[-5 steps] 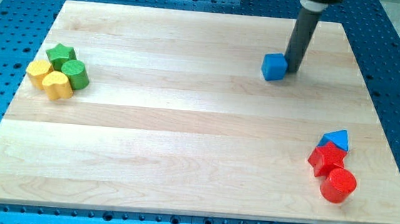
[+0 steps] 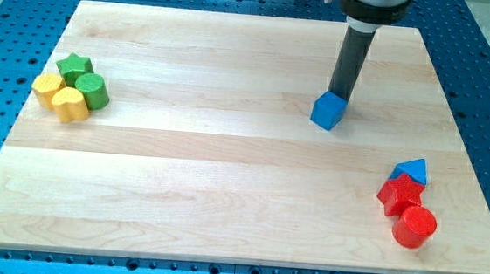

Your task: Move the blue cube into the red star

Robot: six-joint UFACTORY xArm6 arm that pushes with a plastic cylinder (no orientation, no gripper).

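The blue cube (image 2: 327,110) sits on the wooden board (image 2: 225,170), right of centre in the upper half. My tip (image 2: 342,97) touches the cube's upper right edge, just behind it toward the view's top. The red star (image 2: 399,195) lies near the board's lower right, well below and to the right of the cube. The rod rises straight up to the arm at the view's top.
A blue triangle (image 2: 411,170) touches the red star's upper side and a red cylinder (image 2: 414,226) its lower side. At the left edge cluster a green star (image 2: 74,67), a green cylinder (image 2: 93,92), and two yellow blocks (image 2: 60,96).
My tip moved left and toward the view's bottom, from the cube's right side to its upper right. The blue cube slid down and slightly left and turned a little.
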